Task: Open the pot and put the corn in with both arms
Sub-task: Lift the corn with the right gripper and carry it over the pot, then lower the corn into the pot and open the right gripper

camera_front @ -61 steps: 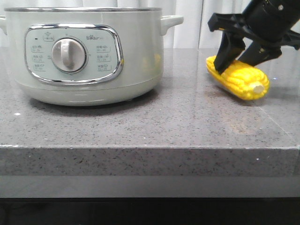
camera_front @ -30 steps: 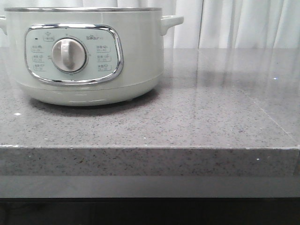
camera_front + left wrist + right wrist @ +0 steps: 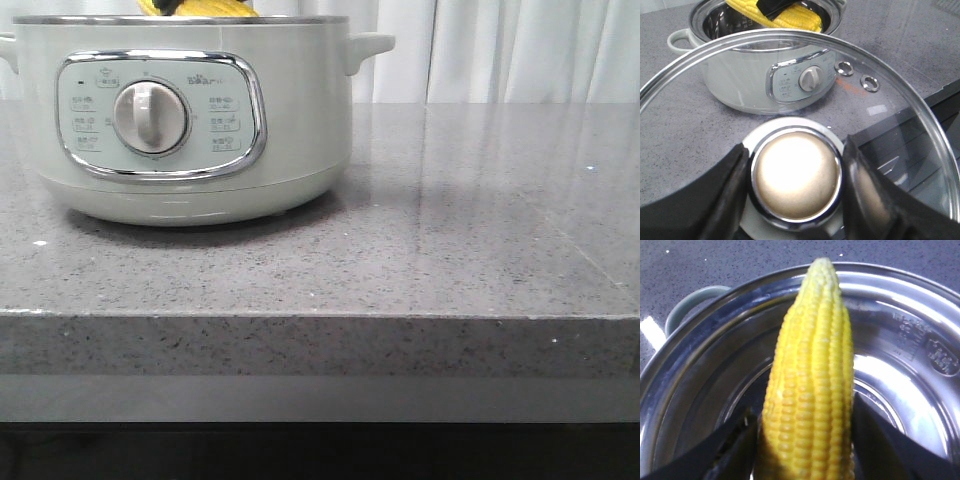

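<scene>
The pale grey-green pot [image 3: 190, 120] stands at the counter's left with its lid off. Its bare metal inside shows in the right wrist view [image 3: 900, 340]. My right gripper [image 3: 807, 440] is opening to let go of the yellow corn [image 3: 812, 380] over the pot's open mouth. From the front only the corn's top [image 3: 205, 8] shows above the rim. My left gripper [image 3: 796, 175] is shut on the brass knob [image 3: 796, 180] of the glass lid [image 3: 890, 100] and holds it in front of the pot [image 3: 755, 70]. The corn [image 3: 785, 17] also shows there.
The grey speckled counter [image 3: 450, 230] runs right of the pot, with its front edge [image 3: 320, 315] close to the camera. A white curtain [image 3: 500, 50] hangs behind. The pot's side handle [image 3: 368, 48] sticks out to the right.
Earlier my right gripper held the corn on the counter at the right. It then left the front view. The corn now sits above the pot's rim.
</scene>
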Controlling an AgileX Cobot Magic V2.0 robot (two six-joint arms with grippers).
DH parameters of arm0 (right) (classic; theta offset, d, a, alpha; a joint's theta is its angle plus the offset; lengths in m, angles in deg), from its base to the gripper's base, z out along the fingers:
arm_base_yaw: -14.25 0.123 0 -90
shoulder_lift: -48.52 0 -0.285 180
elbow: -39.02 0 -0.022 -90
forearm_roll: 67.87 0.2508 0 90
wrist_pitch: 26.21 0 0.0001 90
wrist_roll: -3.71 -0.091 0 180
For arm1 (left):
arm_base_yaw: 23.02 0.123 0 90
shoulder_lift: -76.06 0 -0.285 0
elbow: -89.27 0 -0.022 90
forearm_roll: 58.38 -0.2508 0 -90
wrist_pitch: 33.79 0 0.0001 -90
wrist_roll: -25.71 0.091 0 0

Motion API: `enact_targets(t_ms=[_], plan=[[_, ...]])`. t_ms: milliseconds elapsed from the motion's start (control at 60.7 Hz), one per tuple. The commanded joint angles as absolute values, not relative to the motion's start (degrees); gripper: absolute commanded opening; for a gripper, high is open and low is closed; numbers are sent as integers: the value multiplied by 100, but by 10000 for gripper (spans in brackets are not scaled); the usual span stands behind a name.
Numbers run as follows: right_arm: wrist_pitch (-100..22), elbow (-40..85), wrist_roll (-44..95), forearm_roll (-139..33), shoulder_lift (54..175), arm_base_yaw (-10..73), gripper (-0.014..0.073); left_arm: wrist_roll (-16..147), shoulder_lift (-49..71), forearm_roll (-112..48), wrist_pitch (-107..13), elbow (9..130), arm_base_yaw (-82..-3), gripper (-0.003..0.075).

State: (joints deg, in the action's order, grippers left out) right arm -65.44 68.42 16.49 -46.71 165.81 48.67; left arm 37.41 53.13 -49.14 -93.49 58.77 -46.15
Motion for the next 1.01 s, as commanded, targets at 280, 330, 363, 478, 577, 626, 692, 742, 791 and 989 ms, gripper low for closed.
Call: enact_targets(t_ms=[280,330,363,478,577,626,692,742,791,989], plan=[[-6475,7475,1720,-4653,16211,4810,575,3758,5245,-4761,-8475,6060,-4655,134],[-6608,7575,1720,-4653,16206,4780,542,3758,5245,-4761,-8475,6060,-4655,134],[-6704,7633,1720,-4653,16206,4772,498,3758,5245,-4761,-8475,6060,-4655,134],[-6883,7750,1720,-4653,16206,4669,251,3758,5245,-4761,-8475,6060,-4655,134],[-6890,7829,1715,-4653,16206,4567,48,3758,5245,-4761,-8475,6060,-4655,134],[-6923,7869,1715,-4653,16206,4506,-40,3758,5245,-4761,-8475,6060,-4655,134],[-6923,7863,1709,-4653,16159,4400,-66,3758,5245,-4761,-8475,6060,-4655,134],[-6950,7862,1709,-4653,16111,4303,-68,3758,5245,-4761,-8475,6060,-4655,134],[-6961,7862,1709,-4653,16055,4200,-69,3758,5245,-4761,-8475,6060,-4655,134],[-6776,7480,1709,-4653,15564,3616,-69,3699,5233,-4750,-8453,6060,-4655,125]])
